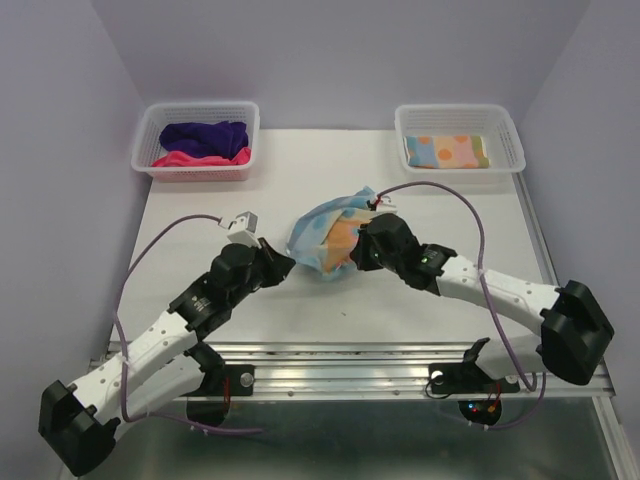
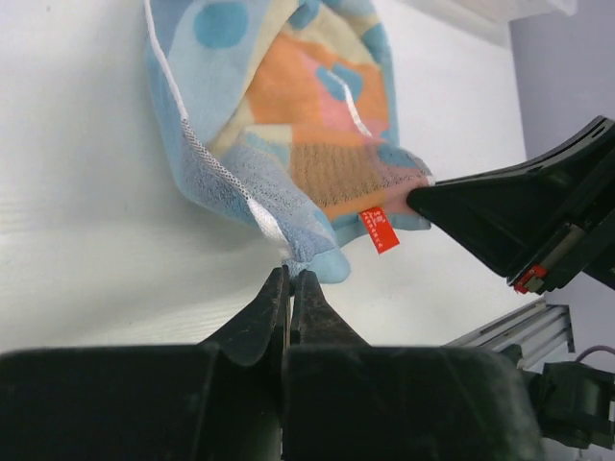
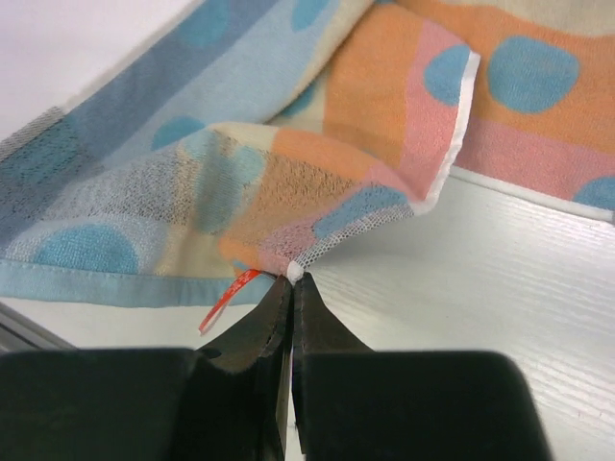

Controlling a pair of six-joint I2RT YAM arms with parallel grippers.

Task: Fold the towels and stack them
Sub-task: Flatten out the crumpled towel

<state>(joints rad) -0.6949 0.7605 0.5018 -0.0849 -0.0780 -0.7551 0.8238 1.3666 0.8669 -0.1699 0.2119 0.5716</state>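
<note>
Bright, even overhead light; shadows soft, faint.

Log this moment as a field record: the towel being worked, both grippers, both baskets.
Towel in work: light blue cloth towel with orange and blue spots, crumpled between the two grippers
Left gripper: shut, pinching one towel corner
Right gripper: shut, pinching another towel corner
Left white mesh basket: dark purple towel and pink-red towel, both bunched
Right white mesh basket: one folded spotted towel, lying flat

White table (image 1: 325, 165) bears spotted towel (image 1: 320, 235); left basket (image 1: 200, 172); right basket (image 1: 455, 108).
</note>
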